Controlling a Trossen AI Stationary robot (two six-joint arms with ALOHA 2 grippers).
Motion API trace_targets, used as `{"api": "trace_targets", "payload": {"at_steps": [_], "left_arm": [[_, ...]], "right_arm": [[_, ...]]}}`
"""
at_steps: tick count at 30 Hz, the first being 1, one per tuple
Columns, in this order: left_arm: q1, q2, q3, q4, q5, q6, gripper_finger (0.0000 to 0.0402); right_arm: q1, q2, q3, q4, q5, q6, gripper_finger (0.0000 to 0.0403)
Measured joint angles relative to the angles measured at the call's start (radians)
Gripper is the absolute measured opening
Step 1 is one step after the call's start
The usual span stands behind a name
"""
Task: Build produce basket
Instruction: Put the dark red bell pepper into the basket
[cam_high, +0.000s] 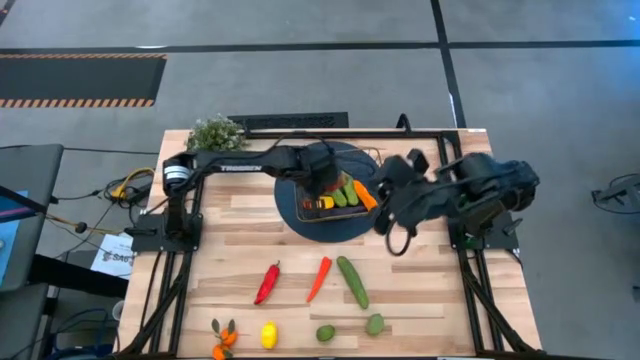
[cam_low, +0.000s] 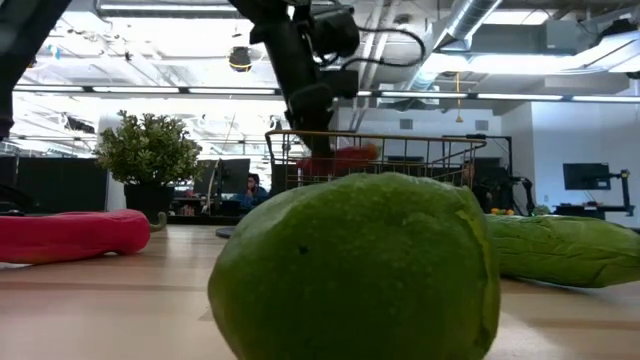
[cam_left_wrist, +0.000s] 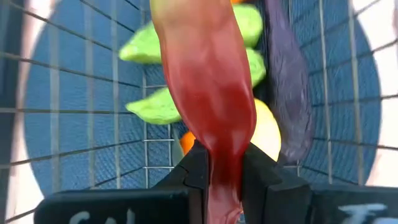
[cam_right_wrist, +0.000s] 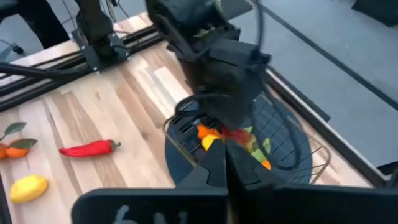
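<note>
In the high view the left tool (cam_high: 322, 190) itself hides much of the wire basket (cam_high: 352, 208) beneath it. It pinches a red pepper (cam_left_wrist: 208, 93) over cucumber pieces (cam_left_wrist: 155, 107), a lemon (cam_left_wrist: 266, 132) and an eggplant (cam_left_wrist: 287, 87). The right tool (cam_right_wrist: 225, 163), pressed together and empty, hangs beside the basket. Toward the counter's (cam_high: 240, 240) near edge lie another red pepper (cam_high: 267, 283), a cucumber (cam_high: 352, 281) and a lime (cam_low: 355, 270).
</note>
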Motion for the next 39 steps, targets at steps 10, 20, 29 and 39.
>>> {"api": "trace_targets", "payload": {"at_steps": [10, 20, 29, 39], "left_arm": [[0.000, 0.011, 0.000, -0.049, -0.038, 0.035, 0.0028], [0.000, 0.011, -0.003, -0.101, -0.048, 0.034, 0.0028], [-0.002, 0.011, -0.003, -0.103, -0.045, 0.018, 0.0055], [-0.004, 0.011, -0.003, -0.100, -0.040, 0.008, 0.0156]], "right_arm": [[-0.001, 0.070, -0.001, 0.000, -0.003, 0.062, 0.0002], [-0.012, 0.072, -0.001, 0.000, -0.008, 0.071, 0.0003], [-0.012, 0.072, -0.001, 0.000, -0.009, 0.047, 0.0003], [-0.009, 0.072, 0.000, 0.000, -0.041, 0.025, 0.0006]]}}
